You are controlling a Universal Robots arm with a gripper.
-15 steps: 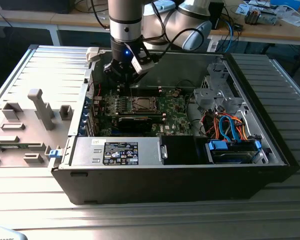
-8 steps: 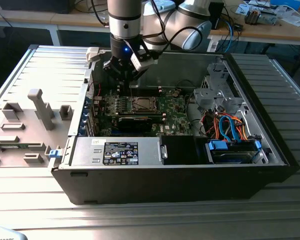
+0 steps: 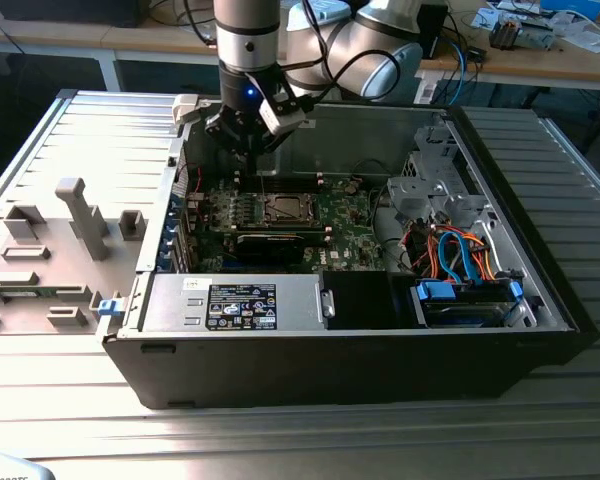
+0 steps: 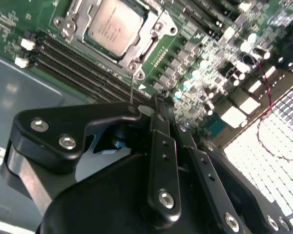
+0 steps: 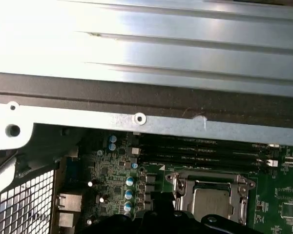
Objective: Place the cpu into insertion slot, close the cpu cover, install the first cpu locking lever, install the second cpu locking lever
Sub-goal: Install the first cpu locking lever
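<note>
1. Gripper [image 3: 242, 150] hung above the open computer case [image 3: 540, 300], over the far edge of the green motherboard [image 3: 345, 225], just behind the socket as the exterior view showed it.
2. Its black fingers [image 4: 162, 146] lay pressed together in the second wrist view, clenched with nothing seen between them.
3. CPU [image 4: 113, 25] sat in the insertion slot [image 3: 283, 210] at the middle of the board, its silvery top facing up; the first wrist view showed it too [image 5: 211, 202].
4. CPU cover [image 4: 139, 48] lay flat around the chip, its square opening framing the metal top in both wrist views.
5. A thin wire lever [image 4: 131, 87] stood up from the corner of the frame nearest the gripper, reaching to the gripper's black body; whether the two touched could not be told.
6. Long black memory slots [image 4: 78, 61] ran alongside the socket.
7. A power supply [image 3: 235, 303] with a label sat at the near side of the case, and blue and orange cables [image 3: 458, 250] lay toward the exterior view's right.
8. A grey fixture plate [image 3: 50, 250] with upright blocks rested on the table at the exterior view's left, well apart from the gripper.
</note>
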